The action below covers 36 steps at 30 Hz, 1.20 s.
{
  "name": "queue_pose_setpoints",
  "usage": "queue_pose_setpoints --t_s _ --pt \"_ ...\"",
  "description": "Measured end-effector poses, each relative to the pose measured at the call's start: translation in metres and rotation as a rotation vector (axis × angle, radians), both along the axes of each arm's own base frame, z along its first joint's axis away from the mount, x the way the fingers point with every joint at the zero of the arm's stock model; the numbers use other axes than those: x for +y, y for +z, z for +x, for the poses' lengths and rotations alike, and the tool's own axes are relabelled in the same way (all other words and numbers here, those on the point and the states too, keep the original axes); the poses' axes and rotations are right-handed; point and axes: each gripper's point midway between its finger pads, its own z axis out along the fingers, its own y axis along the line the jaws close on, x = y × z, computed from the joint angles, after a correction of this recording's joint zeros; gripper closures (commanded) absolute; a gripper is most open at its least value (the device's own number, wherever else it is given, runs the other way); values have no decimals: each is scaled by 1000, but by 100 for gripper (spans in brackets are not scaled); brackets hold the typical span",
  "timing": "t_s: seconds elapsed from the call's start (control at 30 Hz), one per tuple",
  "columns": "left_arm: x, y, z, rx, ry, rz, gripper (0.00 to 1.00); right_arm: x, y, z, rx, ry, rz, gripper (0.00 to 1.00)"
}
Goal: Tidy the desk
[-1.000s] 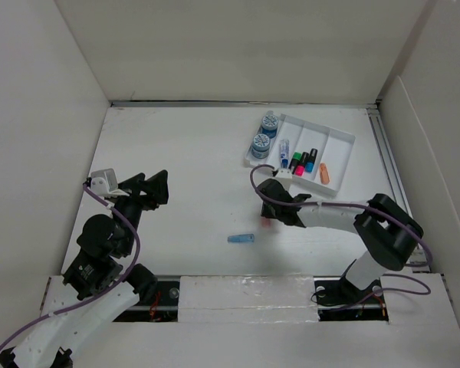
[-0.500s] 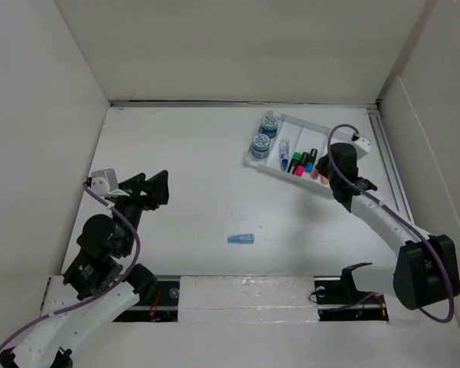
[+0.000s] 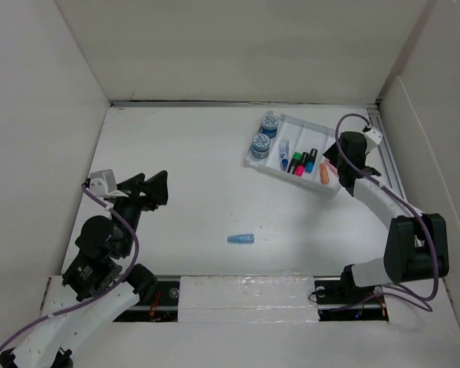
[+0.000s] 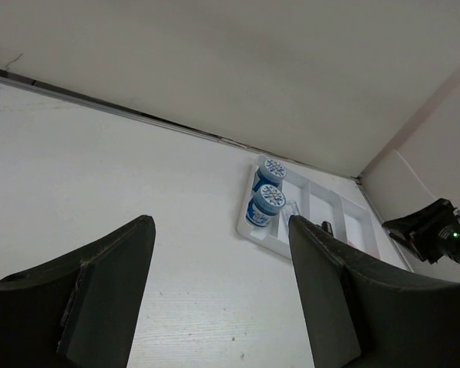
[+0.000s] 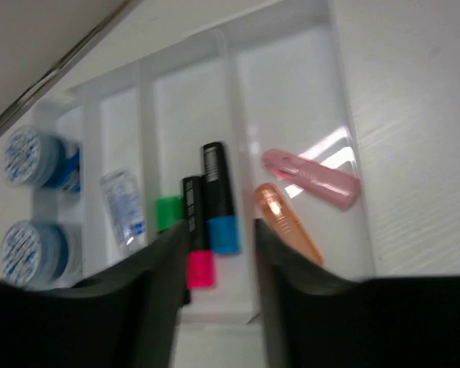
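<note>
**A:** What did the tabletop look like?

**B:** The white tabletop (image 3: 184, 169) lay between white walls, with the two arms based at its near edge. A white compartmented tray (image 3: 320, 127) sat near its far right corner. A small blue piece (image 3: 241, 239) lay alone toward the near edge, about midway across and well apart from the tray.

**A:** What was in the tray?

**B:** Two blue-lidded jars stood in the leftmost compartment, the far jar (image 3: 269, 123) behind the near jar (image 3: 260, 146). A small clear bottle (image 5: 123, 211) lay in the next compartment. Then came three markers side by side: a green-capped marker (image 5: 169, 211), a pink-capped marker (image 5: 193, 230) and a blue-capped marker (image 5: 217, 203). In the rightmost compartment an orange piece (image 5: 286, 222) lay just beside a pink piece (image 5: 310, 178). I couldn't tell whether those two touched.

**A:** And the right fingers?

**B:** The right fingers (image 3: 331, 163) hung over the tray's right end. In the wrist camera they were blurred but plainly spread, with nothing between them. The pink piece lay free in the tray below.

**A:** The left ones?

**B:** The left fingers (image 3: 147, 189) were near the tabletop's left edge, well apart from everything and pointing toward the far wall. They were released too, gripping nothing, and the distant tray showed through the gap between them.
</note>
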Motion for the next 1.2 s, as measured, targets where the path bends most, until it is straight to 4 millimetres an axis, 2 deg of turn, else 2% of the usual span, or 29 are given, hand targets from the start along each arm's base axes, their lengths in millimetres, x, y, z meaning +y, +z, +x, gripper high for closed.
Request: queue_pose_setpoints --t_s 0.03,0.07,0.13,0.17,0.23,0.27,0.3,0.37,0.47,0.53,0.6,0.8,1.0,1.2 --pt "0 0 0 0 0 0 33 18 12 0 -32 60 8 77" --pt "0 0 0 1 0 1 33 41 23 -2 -63 139 17 97" --pt "0 -1 1 3 1 3 33 99 40 -14 -117 342 27 100" --pt "0 -1 1 4 3 3 33 134 43 -26 -129 465 33 95" --pt "1 -1 1 4 8 2 33 202 37 -62 -117 722 36 71" --pt "1 -1 1 4 8 2 33 227 28 -82 -96 831 44 46" --pt "1 -1 1 5 10 2 33 251 16 -107 -63 942 40 37" --pt "1 -1 1 5 11 2 33 276 -17 -155 34 1109 22 25" --pt "1 -1 1 5 11 2 33 282 -60 -209 192 1245 -18 16" --pt "1 -2 2 7 11 4 33 283 -74 -230 254 1292 -41 15" --pt "0 -3 3 12 11 8 33 286 -79 -240 281 1317 -68 16" --pt "-1 -4 4 17 12 12 33 304 -98 -244 382 1341 -203 16" --pt "0 -4 4 17 14 12 33 320 -117 -251 445 1352 -353 20" --pt "0 -4 4 17 14 11 33 316 -126 -236 469 1275 -452 22"
